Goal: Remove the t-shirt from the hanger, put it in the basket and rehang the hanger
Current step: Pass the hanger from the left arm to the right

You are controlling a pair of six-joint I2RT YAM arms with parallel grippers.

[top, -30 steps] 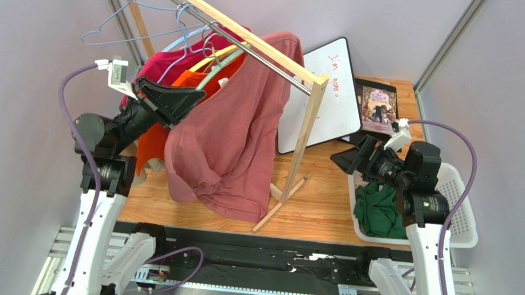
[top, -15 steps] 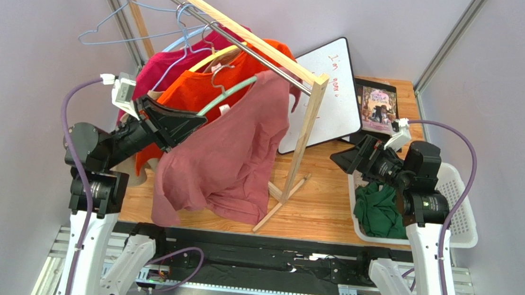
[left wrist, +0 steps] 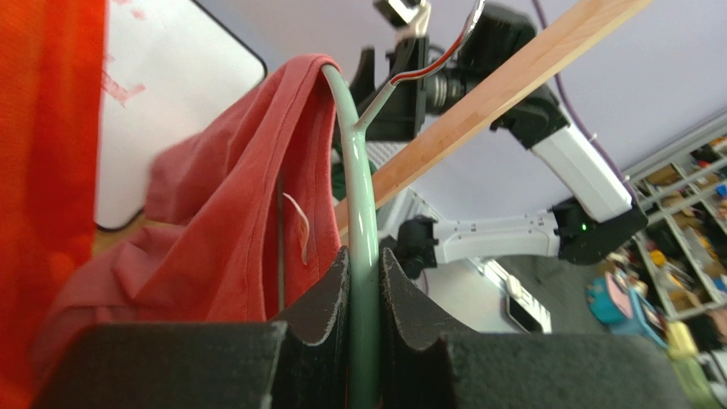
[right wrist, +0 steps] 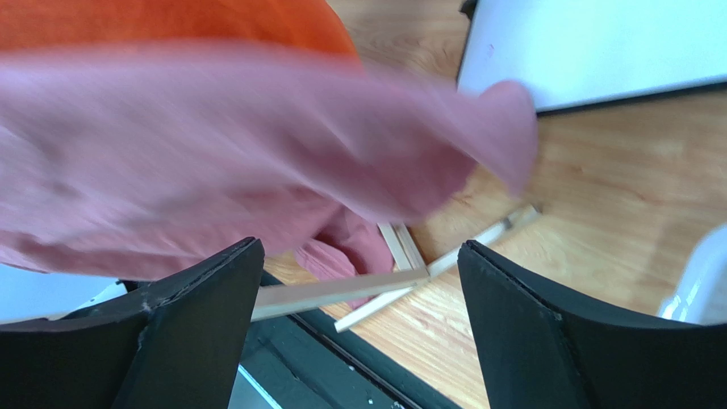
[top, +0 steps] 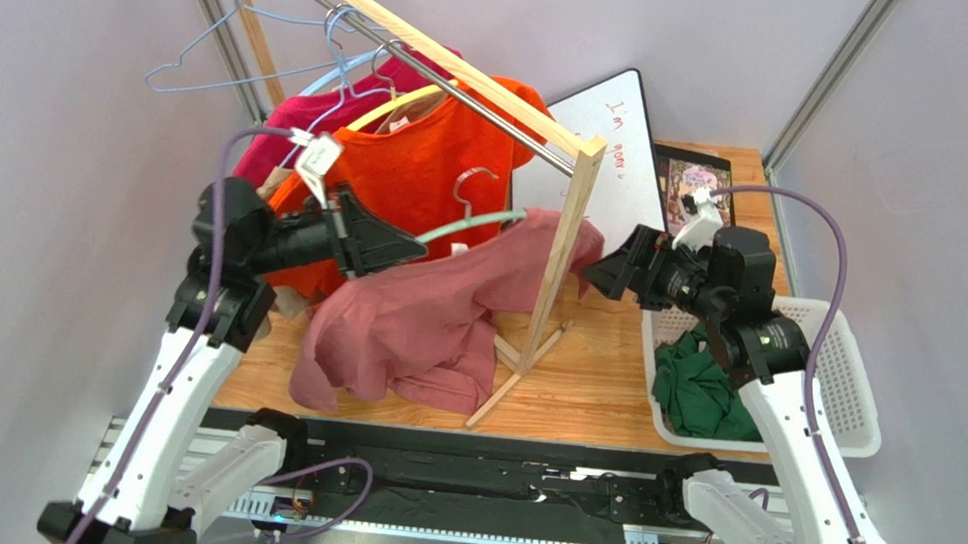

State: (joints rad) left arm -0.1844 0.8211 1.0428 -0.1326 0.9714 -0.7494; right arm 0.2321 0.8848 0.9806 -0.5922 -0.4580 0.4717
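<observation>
A dusty-pink t-shirt [top: 426, 320] hangs from a mint-green hanger [top: 467, 227] and sags down to the table in front of the rack. My left gripper [top: 415, 245] is shut on the hanger's bar [left wrist: 363, 213], and the t-shirt [left wrist: 230, 239] is bunched over the far shoulder. The hanger's metal hook [top: 464, 186] sits below the rail. My right gripper [top: 594, 275] stands open by the rack's post, just right of the shirt's sleeve end. In the right wrist view the blurred t-shirt [right wrist: 256, 145] lies beyond the gripper [right wrist: 358, 256], with nothing between the jaws.
The wooden rack [top: 565, 260] still carries an orange shirt [top: 428, 149], a crimson shirt [top: 281, 123] and bare wire hangers [top: 226, 46]. A whiteboard [top: 626, 140] and a book [top: 697, 186] lean at the back. A white basket [top: 854, 397] holds a green garment [top: 696, 389].
The left gripper has swung the hanger right and down off the rail, so the t-shirt now sags lower. The right arm has moved left toward the shirt.
</observation>
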